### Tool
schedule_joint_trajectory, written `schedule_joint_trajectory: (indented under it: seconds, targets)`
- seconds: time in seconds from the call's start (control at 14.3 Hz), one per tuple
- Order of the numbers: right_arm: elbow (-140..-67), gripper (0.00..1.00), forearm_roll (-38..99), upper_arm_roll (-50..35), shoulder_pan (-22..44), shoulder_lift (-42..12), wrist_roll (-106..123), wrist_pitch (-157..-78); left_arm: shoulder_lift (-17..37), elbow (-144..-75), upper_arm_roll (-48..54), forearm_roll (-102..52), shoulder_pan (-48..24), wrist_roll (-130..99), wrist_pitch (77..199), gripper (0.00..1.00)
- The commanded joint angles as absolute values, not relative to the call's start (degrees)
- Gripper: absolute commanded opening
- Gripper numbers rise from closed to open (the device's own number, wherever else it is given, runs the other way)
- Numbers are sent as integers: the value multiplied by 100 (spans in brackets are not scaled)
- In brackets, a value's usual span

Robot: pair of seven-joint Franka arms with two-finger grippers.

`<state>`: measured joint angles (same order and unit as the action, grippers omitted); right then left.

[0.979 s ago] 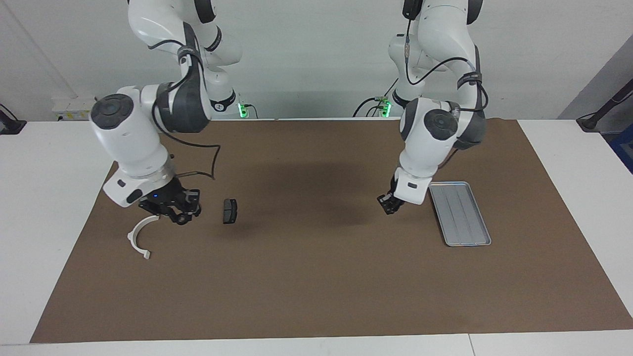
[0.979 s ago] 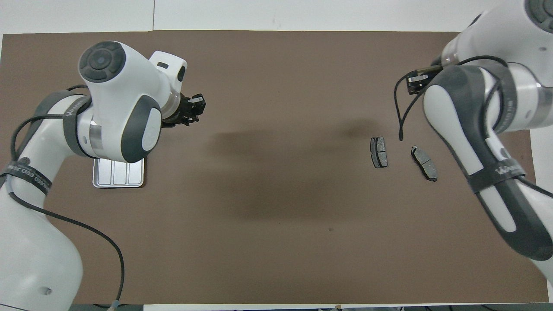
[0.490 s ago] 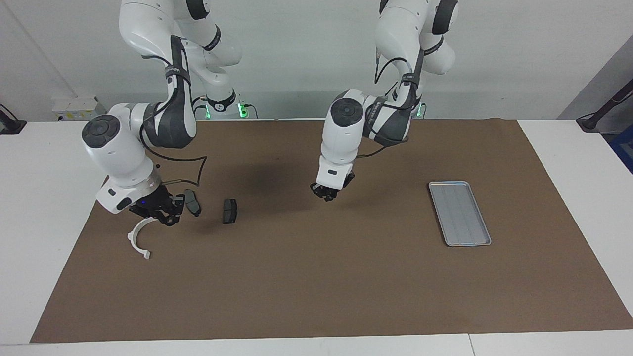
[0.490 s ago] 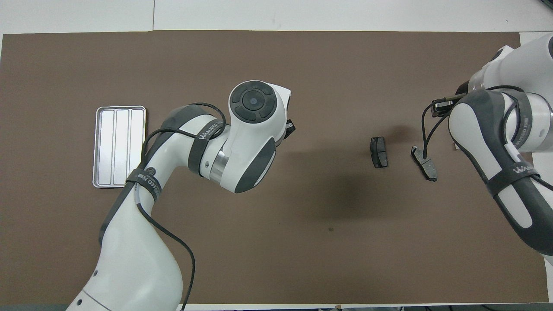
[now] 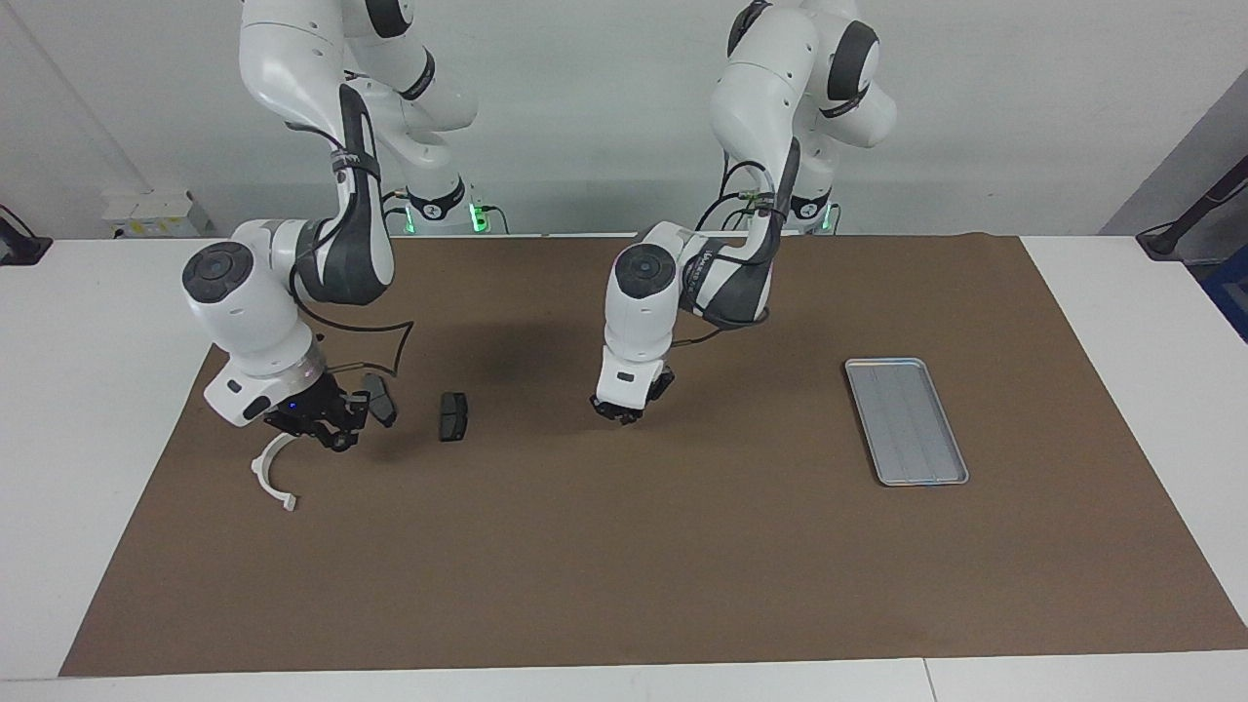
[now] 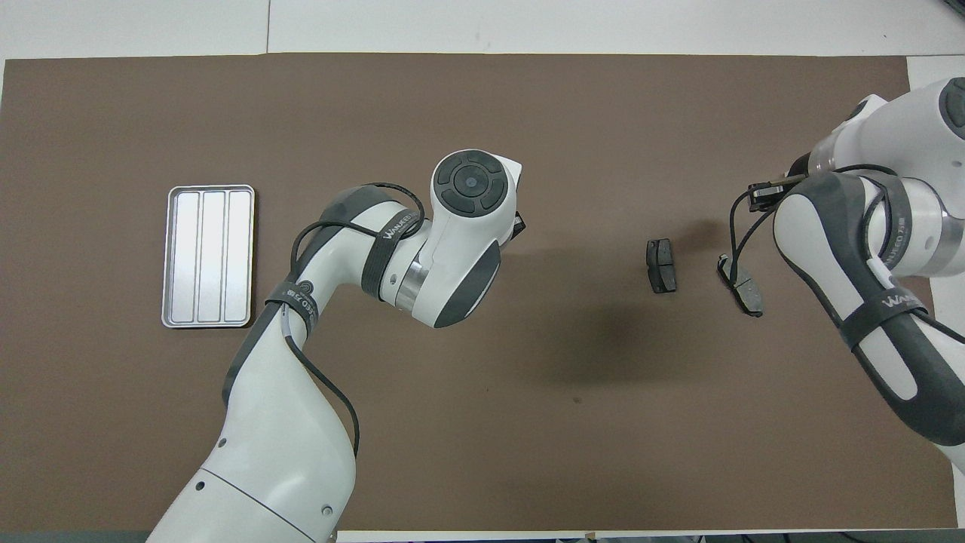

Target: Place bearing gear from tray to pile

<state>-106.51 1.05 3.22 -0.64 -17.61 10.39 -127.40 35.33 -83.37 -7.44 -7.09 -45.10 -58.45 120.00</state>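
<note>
Left arm reaches in from its base, elbow folded, wrist pointing down; left gripper hangs low over bare brown mat near the table's middle, fingertips slightly apart, most likely closed on something that can't be made out. No bearing gear can be made out anywhere.

Right arm is bent low at its own end of the table, right gripper just above the mat, over the top end of the white half-ring bracket. Its fingers are partly open; can't tell whether it touches the bracket.

Tray sits toward the left arm's end of the mat, flat, long axis running roughly from the robots' side toward the table's front edge, grooves lengthwise. Nothing in it.

Pile at the right arm's end: bracket opens toward the table's middle; one brake pad lies just beside the right gripper, tilted; the second brake pad is a bit further toward the table's middle, long axis running away from the robots. The pads don't touch. Open mat lies between the left gripper and the second pad.
</note>
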Motion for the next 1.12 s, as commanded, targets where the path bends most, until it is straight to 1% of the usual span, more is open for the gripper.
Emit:
schedule_joint_trajectory:
  seconds: [0.0, 0.21, 0.28, 0.49, 0.91, 0.98, 1.05]
  targets:
    - [-10854, 0, 97, 237, -211, -1801, 1213, -13008, 3726, -8218, -835, -659, -4684, -5985, 12120, 0]
    - [-10863, 0, 97, 237, -220, -1907, 1248, -13174, 3718, -8314, -835, -668, -4693, -6020, 12242, 0]
    - [-10863, 0, 97, 237, -220, -1959, 1248, -13192, 3709, -8462, -835, -677, -4702, -6038, 12382, 0]
    - [-10881, 0, 97, 237, -229, -2144, 1248, -13482, 3700, -8543, -835, -650, -4693, -6038, 12472, 0]
    - [-10881, 0, 97, 237, -220, -2180, 1231, -13500, 3700, -8578, -835, -642, -4676, -6038, 12524, 0]
    - [-10881, 6, 97, 237, -220, -2180, 1230, -13500, 3700, -8578, -835, -642, -4676, -6038, 12524, 0]
    - [-10890, 8, 97, 237, -220, -2180, 1222, -13500, 3700, -8596, -835, -642, -4676, -6038, 12524, 0]
